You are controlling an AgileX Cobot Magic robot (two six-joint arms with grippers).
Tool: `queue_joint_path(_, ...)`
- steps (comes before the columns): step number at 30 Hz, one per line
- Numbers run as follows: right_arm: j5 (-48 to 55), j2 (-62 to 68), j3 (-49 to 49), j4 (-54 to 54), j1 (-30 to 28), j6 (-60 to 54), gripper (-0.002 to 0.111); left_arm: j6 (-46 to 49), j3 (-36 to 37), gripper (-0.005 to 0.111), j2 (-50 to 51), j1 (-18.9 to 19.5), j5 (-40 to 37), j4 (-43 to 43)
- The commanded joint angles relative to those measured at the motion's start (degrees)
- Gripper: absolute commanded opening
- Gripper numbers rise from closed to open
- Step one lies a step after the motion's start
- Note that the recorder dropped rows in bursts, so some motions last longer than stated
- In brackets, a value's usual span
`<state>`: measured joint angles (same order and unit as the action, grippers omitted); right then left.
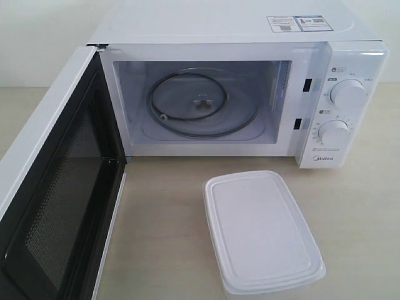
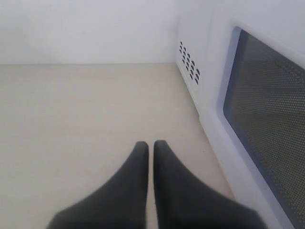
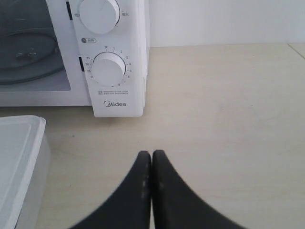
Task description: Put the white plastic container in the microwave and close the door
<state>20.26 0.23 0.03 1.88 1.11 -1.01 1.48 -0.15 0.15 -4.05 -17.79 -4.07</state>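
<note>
The microwave (image 1: pixel 250 31) stands at the back of the light wooden table (image 1: pixel 162 212), and its door (image 1: pixel 56 187) is swung wide open to the left side of the exterior view, so the black inner frame and the dark mesh window face the camera. Inside the cavity the round glass turntable (image 1: pixel 203 103) lies bare, with nothing on it. On the right panel there are two round white dials, the upper dial (image 1: pixel 348 94) and the lower dial (image 1: pixel 334 133), and on the top of the microwave are two stickers (image 1: pixel 297 23). The white plastic container (image 1: pixel 259 231) stands on the table in front of the microwave, outside of it, a little to the right of the cavity opening and apart from the front edge; its flat rimmed lid is on. The left gripper (image 2: pixel 150 145) hovers over bare table beside the outer face of the open door, its two dark fingers pressed together with only a thin line between them, and it holds nothing. The right gripper (image 3: pixel 151 155) is over the table in front of the dial panel, with the container to one side and not touching it; its fingers are also closed together and empty.
</note>
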Motion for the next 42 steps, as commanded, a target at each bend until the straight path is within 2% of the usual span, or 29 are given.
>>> queue_joint_path(1, -0.20, -0.23, -0.03, -0.09, -0.03, -0.18, 0.000, -0.42, 0.15, 0.004, -0.15, 0.11, 0.19, 0.04)
queue_joint_path(24, -1.18, -0.23, -0.03, -0.82, -0.03, -1.00, 0.000, -0.42, 0.15, 0.004, -0.15, 0.11, 0.19, 0.04)
queue_joint_path(26, -3.59, -0.23, -0.03, -3.01, -0.03, -1.10, 0.000, -0.42, 0.15, 0.004, -0.15, 0.11, 0.19, 0.04)
queue_joint_path(34, -25.35, -0.23, -0.03, -4.16, -0.03, -0.82, 0.000, -0.42, 0.15, 0.004, -0.15, 0.11, 0.19, 0.04)
queue_joint_path(42, -31.91, -0.23, -0.03, -4.16, -0.03, -0.82, 0.000, -0.42, 0.15, 0.004, -0.15, 0.11, 0.19, 0.04)
